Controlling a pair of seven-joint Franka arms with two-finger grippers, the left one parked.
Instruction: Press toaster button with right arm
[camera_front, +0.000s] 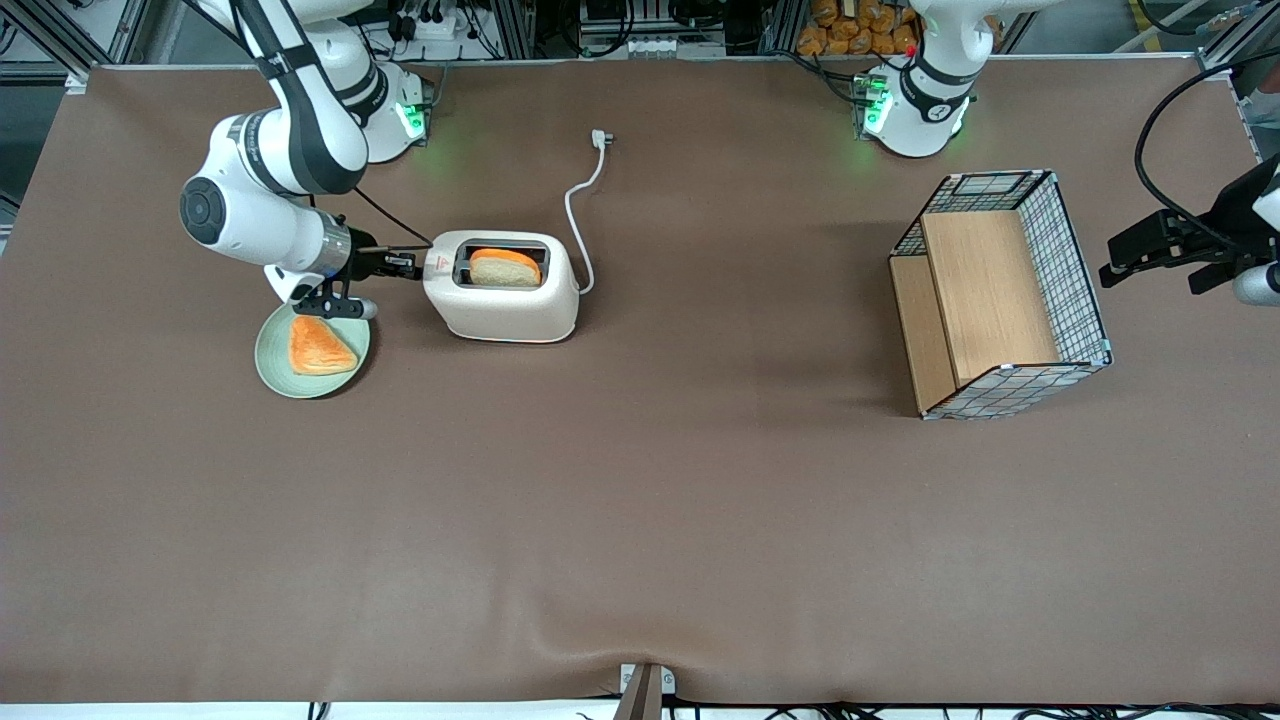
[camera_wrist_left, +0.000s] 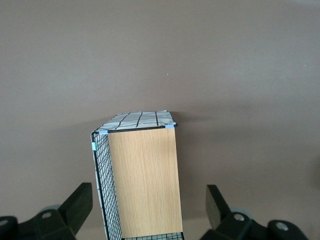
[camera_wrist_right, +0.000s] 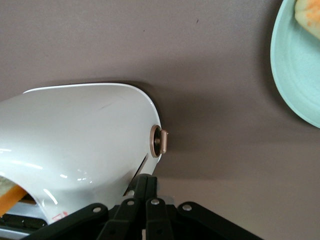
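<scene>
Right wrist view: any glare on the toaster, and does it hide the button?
Right wrist view: soft highlights streak the toaster shell, but the button is glare-free and sharp, casting a shadow on the table; the gripper, fingers together, sits at the toaster's end face. Front view: even light, with green LED glow at the arm bases.

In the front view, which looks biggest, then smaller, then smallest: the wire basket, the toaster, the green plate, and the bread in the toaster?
1. Wire basket
2. Toaster
3. Green plate
4. Bread in the toaster's slot

The claw is at the toaster's narrow end, fingers together.
</scene>
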